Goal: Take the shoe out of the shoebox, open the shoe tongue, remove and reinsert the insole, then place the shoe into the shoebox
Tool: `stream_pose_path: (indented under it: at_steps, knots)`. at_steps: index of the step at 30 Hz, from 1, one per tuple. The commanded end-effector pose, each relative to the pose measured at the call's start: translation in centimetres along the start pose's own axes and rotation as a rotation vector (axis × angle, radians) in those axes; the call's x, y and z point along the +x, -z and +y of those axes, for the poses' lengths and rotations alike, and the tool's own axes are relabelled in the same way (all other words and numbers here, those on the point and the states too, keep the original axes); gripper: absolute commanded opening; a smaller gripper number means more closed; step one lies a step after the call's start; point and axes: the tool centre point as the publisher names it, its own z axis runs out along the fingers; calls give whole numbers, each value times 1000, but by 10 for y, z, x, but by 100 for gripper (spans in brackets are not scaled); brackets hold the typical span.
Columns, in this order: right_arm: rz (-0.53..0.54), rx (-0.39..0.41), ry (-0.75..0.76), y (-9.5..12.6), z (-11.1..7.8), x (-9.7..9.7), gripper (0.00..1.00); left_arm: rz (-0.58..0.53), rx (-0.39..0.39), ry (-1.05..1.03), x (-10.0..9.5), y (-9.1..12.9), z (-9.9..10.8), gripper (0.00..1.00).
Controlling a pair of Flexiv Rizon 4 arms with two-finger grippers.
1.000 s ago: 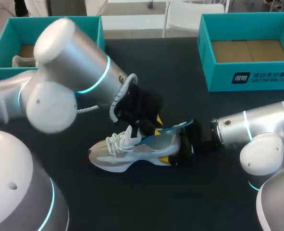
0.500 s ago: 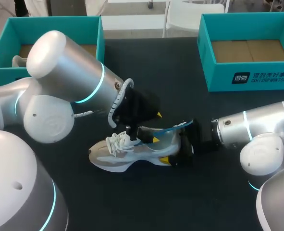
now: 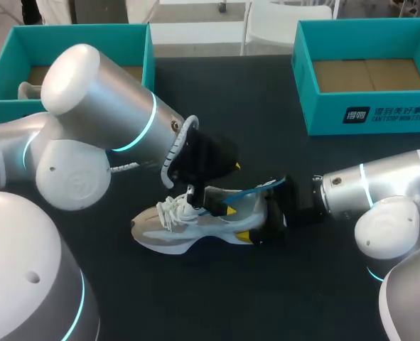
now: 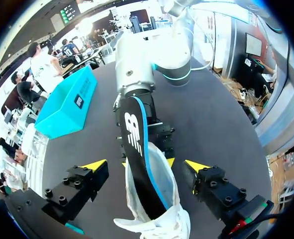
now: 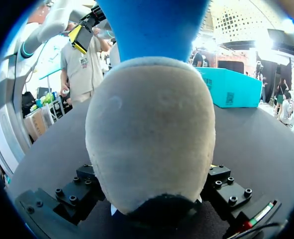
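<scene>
Left end effector spread around the insole — right end effector pinches the shoe at its heel.

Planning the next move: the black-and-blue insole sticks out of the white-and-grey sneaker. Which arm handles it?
Left, probably: the open left gripper straddles the black-and-blue insole, while the right gripper grips the heel of the white-and-grey sneaker.

There are two teal shoeboxes, a left box and a right box. Two shoes show, a white shoe outside the boxes and a second shoe partly seen in the left box, with one blue insole. There are two grippers, the left gripper and the right gripper.
</scene>
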Motion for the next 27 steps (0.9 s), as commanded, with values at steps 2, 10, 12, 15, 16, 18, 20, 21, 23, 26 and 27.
stream_pose_path:
  at_steps: [2, 10, 12, 15, 16, 18, 20, 21, 23, 26, 27]
  knots:
    - [-1, 4, -1, -5, -2, -1, 0, 0, 3, -1, 0, -1, 1, 100]
    - [-1, 4, -1, -5, -2, -1, 0, -75, -13, 13, -7, -11, -1, 100]
    - [-1, 4, -1, -5, -2, -1, 0, -87, -15, 12, -9, -14, -4, 100]
    - [-1, 4, -1, -5, -2, -1, 0, -114, -25, 3, -11, -21, -6, 100]
    - [-1, 4, -1, -5, -2, -1, 0, -121, -31, 1, -11, -24, -7, 100]
    - [-1, 4, -1, -5, -2, -1, 0, -146, -33, 9, -10, -27, -8, 100]
    - [-1, 4, -1, -5, -2, -1, 0, -151, -29, 11, -9, -30, -9, 100]
    - [-1, 4, -1, -5, -2, -1, 0, -169, -31, 7, -9, -32, -9, 100]
    - [-1, 4, -1, -5, -2, -1, 0, -189, -25, 12, -9, -36, -10, 100]
    - [-1, 4, -1, -5, -2, -1, 0, -219, -11, 22, -9, -39, -11, 100]
    - [-1, 4, -1, -5, -2, -1, 0, -231, -14, 24, -10, -40, -11, 100]
